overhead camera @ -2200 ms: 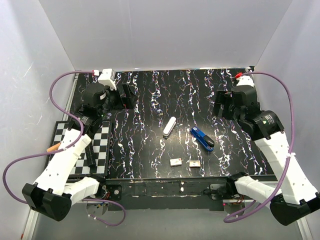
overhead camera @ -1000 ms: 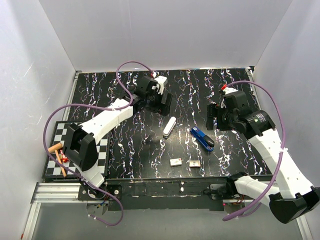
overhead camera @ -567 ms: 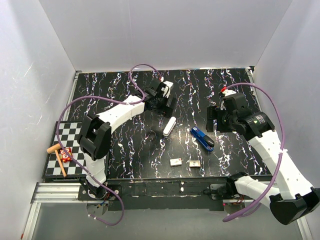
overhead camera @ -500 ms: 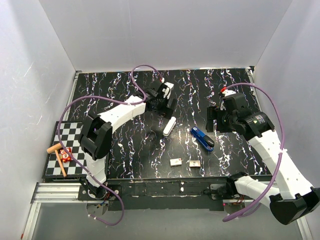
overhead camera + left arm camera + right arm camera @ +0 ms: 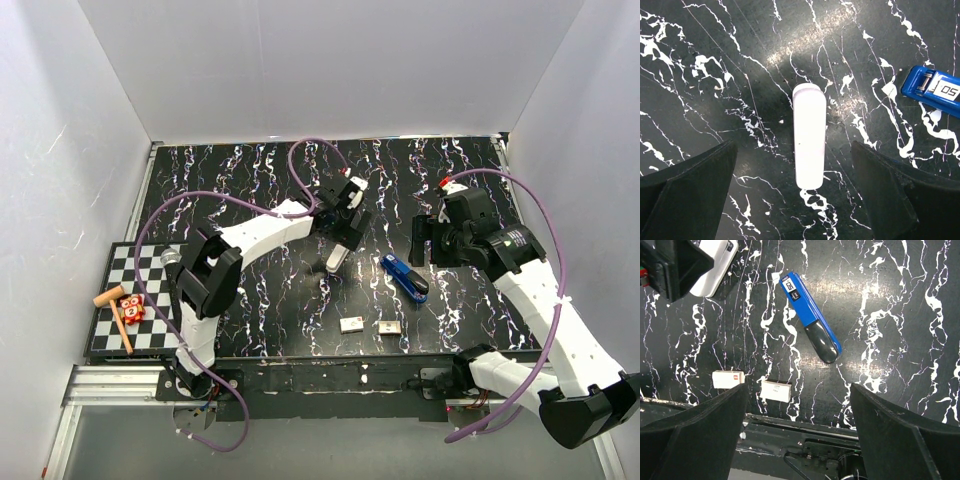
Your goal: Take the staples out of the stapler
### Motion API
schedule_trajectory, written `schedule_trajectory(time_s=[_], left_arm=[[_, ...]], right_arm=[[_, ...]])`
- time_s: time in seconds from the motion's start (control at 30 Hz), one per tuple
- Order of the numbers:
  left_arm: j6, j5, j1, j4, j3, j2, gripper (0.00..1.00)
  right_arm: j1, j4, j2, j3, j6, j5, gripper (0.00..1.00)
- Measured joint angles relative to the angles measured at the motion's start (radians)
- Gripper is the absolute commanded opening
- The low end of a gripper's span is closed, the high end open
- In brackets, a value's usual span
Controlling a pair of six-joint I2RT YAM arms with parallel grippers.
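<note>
Plainly, the task has hardly begun. Lowest in the top view, near the bottom edge of the marbled table (image 5: 250, 200), lie one small pale box (image 5: 351, 324) and a second box (image 5: 389, 327) just beside it. I cannot tell what they contain.

A little higher, right of centre, the blue stapler (image 5: 404, 277) lies flat and closed, its dark end pointing lower right. Left of it, near the centre of the frame, the white stapler (image 5: 338, 258) also lies flat and closed. The task sentence does not say which of the two is meant. No loose strip of staples shows anywhere on the table, and neither stapler has its magazine or lid sprung, so the unloading itself is all left to do.

Just above the white stapler hangs the left gripper (image 5: 347, 228), jaws spread wide and holding nothing. In the left wrist view the white stapler sits centred between the two dark fingers (image 5: 690, 190), apart from both. The right gripper (image 5: 422, 243), in the upper right of the table, is likewise spread and empty. Its wrist view shows the blue stapler in the upper middle of the frame, untouched.

By my reading, what remains is grasping and steadying a stapler, opening it, and taking the staples out.
</note>
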Motion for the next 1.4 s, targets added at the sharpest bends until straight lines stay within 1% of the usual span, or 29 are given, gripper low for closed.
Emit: schedule_trajectory(time_s=[0.23,0.47,0.67,0.77,0.83,0.97,1.23,1.37,1.4], left_arm=[[-0.027,-0.001,-0.006,-0.003,0.071,0.079,0.98],[-0.038,-0.005,-0.009,-0.008,0.08,0.142,0.98],[-0.037,-0.013,-0.014,-0.016,0.085,0.148,0.98],[-0.035,-0.029,-0.021,-0.016,0.089,0.148,0.95],[-0.03,-0.04,-0.026,-0.018,0.089,0.148,0.9],[-0.018,-0.055,-0.04,-0.018,0.09,0.148,0.85],[0.0,-0.055,-0.053,-0.019,0.095,0.151,0.74],[0.005,-0.055,-0.055,-0.017,0.108,0.167,0.66],[0.005,-0.055,-0.055,-0.018,0.108,0.172,0.62]], right_arm=[[0.0,0.001,0.001,0.0,0.007,-0.019,0.9],[0.0,0.001,0.001,-0.001,0.007,-0.023,0.9],[0.0,0.001,0.004,-0.001,0.007,-0.028,0.9],[0.0,0.001,0.008,-0.001,0.007,-0.034,0.9],[0.0,0.001,0.01,-0.001,0.007,-0.035,0.89],[0.0,0.001,0.011,-0.001,0.007,-0.04,0.89],[0.0,0.002,0.011,-0.001,0.007,-0.042,0.89],[0.0,0.002,0.011,-0.001,0.007,-0.042,0.89],[0.0,0.002,0.011,-0.001,0.008,-0.042,0.89]])
